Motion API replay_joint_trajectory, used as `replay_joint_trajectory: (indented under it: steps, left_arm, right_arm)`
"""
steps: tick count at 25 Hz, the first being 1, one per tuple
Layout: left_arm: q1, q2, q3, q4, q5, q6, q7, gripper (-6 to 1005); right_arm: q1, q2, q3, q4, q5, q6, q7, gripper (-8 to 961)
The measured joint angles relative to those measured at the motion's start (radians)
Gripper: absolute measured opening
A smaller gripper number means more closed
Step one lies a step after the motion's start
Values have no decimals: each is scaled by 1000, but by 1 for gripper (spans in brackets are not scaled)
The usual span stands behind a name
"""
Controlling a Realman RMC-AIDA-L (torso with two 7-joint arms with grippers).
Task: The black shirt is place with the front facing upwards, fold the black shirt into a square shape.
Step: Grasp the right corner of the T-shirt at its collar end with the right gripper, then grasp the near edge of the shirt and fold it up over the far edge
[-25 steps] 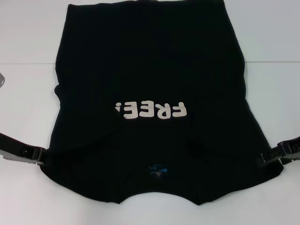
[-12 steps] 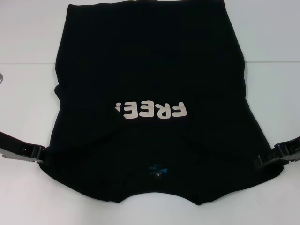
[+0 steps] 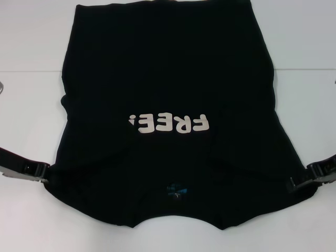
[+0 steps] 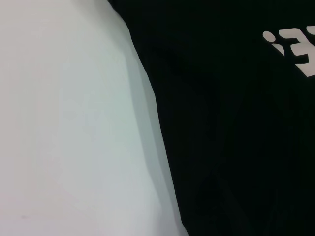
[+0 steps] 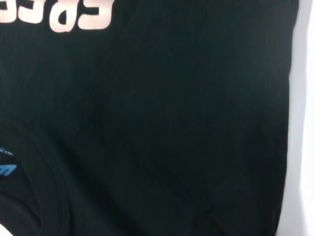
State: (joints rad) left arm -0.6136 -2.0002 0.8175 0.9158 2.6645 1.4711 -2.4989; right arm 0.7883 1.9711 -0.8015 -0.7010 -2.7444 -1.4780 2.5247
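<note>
The black shirt (image 3: 168,79) lies front up on the white table (image 3: 26,115). Its white "FREE!" lettering (image 3: 168,124) reads upside down, and the blue neck label (image 3: 176,191) is at the near edge. My left gripper (image 3: 46,174) sits at the shirt's left shoulder edge, and my right gripper (image 3: 290,184) at the right shoulder edge. Both tips meet the dark cloth. The left wrist view shows the black shirt (image 4: 236,123) and its side edge on the table. In the right wrist view, the black shirt (image 5: 172,123), its lettering (image 5: 64,14) and its label (image 5: 6,167) fill the picture.
Bare white table surface (image 3: 304,105) lies on both sides of the shirt. A narrow strip of table (image 3: 173,239) runs in front of the collar. The shirt's far hem reaches the top of the head view.
My right gripper has shifted slightly nearer and inward along the shirt's right edge. The left gripper and the shirt have hardly moved.
</note>
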Motion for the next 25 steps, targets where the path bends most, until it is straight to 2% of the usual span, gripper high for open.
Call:
replay_joint_trajectory:
  steps: [3,8,14,19,25]
  left_arm:
    - [0,0,0,0,0,0,0,25]
    - [-1,0,0,0,0,0,0,25]
    - [-2,1,-1,0,0,-1,1,25]
    - [-3,2,-2,0,-1,-2,6,25]
    - [-3,2,-3,0,-3,-2,9,26]
  right_arm:
    - [-1,1,-21,-3,0,2,3,861]
    - [0,3,-36,-7,-2,1,6,683]
    - [1,3,-36,-10,-3,-1,6,436]
    - [2,3,-37,-11,-3,2,2,194]
    - [5,1,-42,-12,-3,3,-2,108]
